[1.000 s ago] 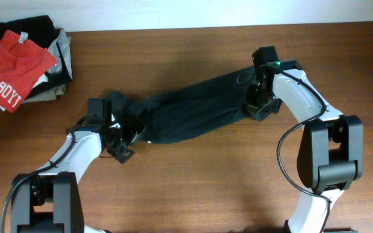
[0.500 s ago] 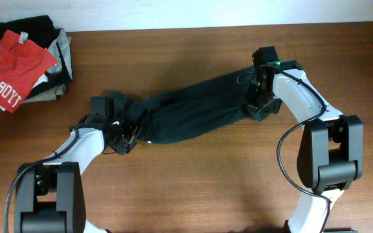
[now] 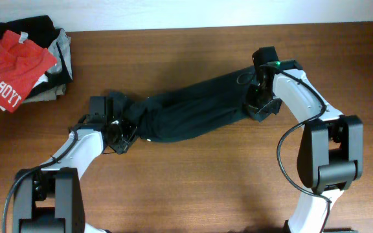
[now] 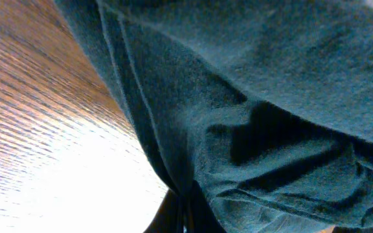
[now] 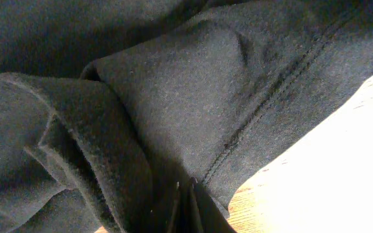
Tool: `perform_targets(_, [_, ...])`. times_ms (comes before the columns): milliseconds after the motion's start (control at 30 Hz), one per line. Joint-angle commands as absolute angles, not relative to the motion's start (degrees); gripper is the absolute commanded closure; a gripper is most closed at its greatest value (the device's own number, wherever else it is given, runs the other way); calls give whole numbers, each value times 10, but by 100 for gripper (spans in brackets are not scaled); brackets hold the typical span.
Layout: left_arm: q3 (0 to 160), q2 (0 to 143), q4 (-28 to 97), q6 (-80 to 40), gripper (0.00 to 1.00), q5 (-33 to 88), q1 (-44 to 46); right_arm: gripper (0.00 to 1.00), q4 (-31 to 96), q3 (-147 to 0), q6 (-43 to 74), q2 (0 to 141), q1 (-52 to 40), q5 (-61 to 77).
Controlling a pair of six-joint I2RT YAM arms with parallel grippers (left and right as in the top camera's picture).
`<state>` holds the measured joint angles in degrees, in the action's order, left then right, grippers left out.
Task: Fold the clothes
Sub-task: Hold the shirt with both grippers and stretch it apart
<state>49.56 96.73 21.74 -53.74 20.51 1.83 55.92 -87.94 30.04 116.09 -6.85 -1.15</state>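
Dark cloth: the T-shirt (image 3: 190, 111), blackish-green, lies bunched into a long roll on the desk (image 3: 193, 188); strung between the two claws
Left claw (image 3: 123, 133): closed on one end of the roll; wrist view shows fabric gathering to a pinch at its fingers
Right claw (image 3: 256, 103): clamped on the opposite end; a stitched seam (image 5: 264, 103) runs just beside the grip
Reason for hold: judged a two-ended grasp, so the garment can be drawn out and spread flat before folding
Progress: early; no fold made
Other garments (image 3: 24, 61): stacked pile well beyond the left claw; apart from the work
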Motion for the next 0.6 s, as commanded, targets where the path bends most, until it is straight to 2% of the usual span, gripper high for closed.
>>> perform_targets(0, [497,953,221,-513,99,198,20,89,561,-875,307,1157,-71,-11])
perform_targets(33, [497,952,223,-505,95,199,20,88,561,-875,307,1157,-71,-11])
perform_targets(233, [497,950,228,-505,94,199,20,88,561,-875,307,1157,-71,-10])
perform_targets(300, [497,950,228,-505,90,199,20,87,561,-875,307,1157,-71,-11])
perform_targets(400, [497,950,228,-505,92,202,20,88,561,-875,307,1157,-71,-11])
perform_targets(433, [497,950,228,-505,99,201,20,88,561,-875,307,1157,-71,-11])
perform_targets(500, [497,950,228,-501,99,204,20,88,561,-875,307,1157,-71,-11])
perform_targets(533, [497,944,230,-490,99,214,20,96,564,-876,308,1155,-70,-10])
perform_targets(567, [497,925,238,-477,99,214,20,96,570,-878,310,1147,-64,-8])
